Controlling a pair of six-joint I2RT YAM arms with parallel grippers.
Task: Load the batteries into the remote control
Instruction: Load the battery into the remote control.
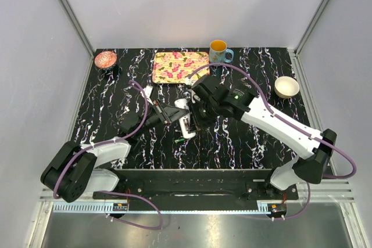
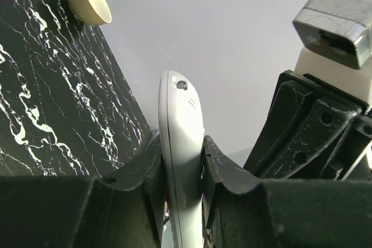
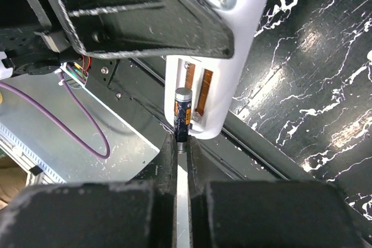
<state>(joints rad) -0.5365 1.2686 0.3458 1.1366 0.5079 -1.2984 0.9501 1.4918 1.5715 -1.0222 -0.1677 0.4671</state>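
Entry one, the right gripper [image 3: 181, 143]: its jaws are being pressed almost together on the lower end of a black battery [image 3: 182, 113] with orange markings. The battery is being held upright from the fingertips, silver cap pointing away. It is being presented at the mouth of the open compartment [image 3: 196, 94], just beside the two copper contact strips [image 3: 203, 91]. Whether it is touching the casing cannot be told.

Entry two, the left gripper [image 2: 183, 164]: it is being kept closed on the remote control [image 2: 181, 137], which is being clamped edge-on between both fingers. The remote appears to be raised off the table [image 1: 232, 143], with its opened back turned toward the other arm. This hold is judged to be serving as a vice, so that the slot is being kept steady for loading.

Entry three, a greenish item [image 1: 179, 140]: it is being left lying on the table just beside the remote's near end. It is judged to be the second battery, though it is too small to confirm.

Entry four, obstructions: the upper part of the remote is being covered by the left gripper's black fingers. Only the lower end of the compartment is being left free for the approach.

Entry five, surroundings: a floral tray [image 1: 180, 66], a mug [image 1: 220, 51], a pink bowl [image 1: 105, 59] and a cream bowl [image 1: 286, 86] are being kept well apart toward the far edge. None is judged to be in the way.
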